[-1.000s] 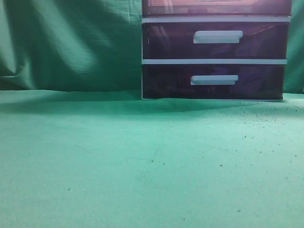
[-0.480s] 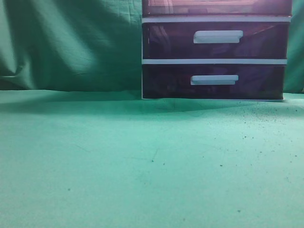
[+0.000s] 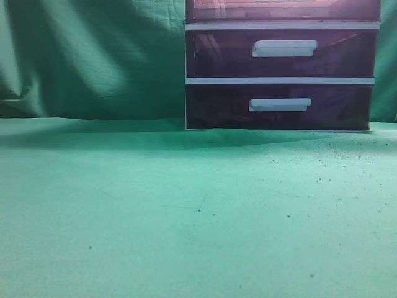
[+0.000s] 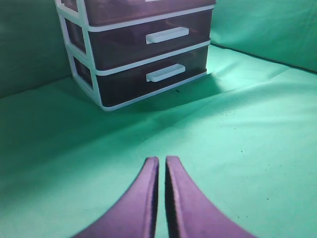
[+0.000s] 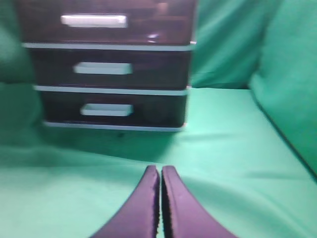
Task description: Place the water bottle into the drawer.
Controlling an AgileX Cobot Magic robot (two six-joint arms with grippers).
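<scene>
— At the back of the green-draped counter (image 3: 186, 217): white-framed unit (image 4: 99, 89), top drawer (image 3: 282, 9) pushed in, pinkish front flush with the frame. Water bottle nowhere in view.

— And lower down, left gripper (image 4: 162, 166) pressed together, holding nothing; right gripper (image 5: 160, 173) likewise, both above bare cloth, well apart from the unit.

I see open green cloth (image 3: 186, 217) ahead of both grippers; only the drawer unit (image 3: 279, 77) stands in the way, at the back.
</scene>
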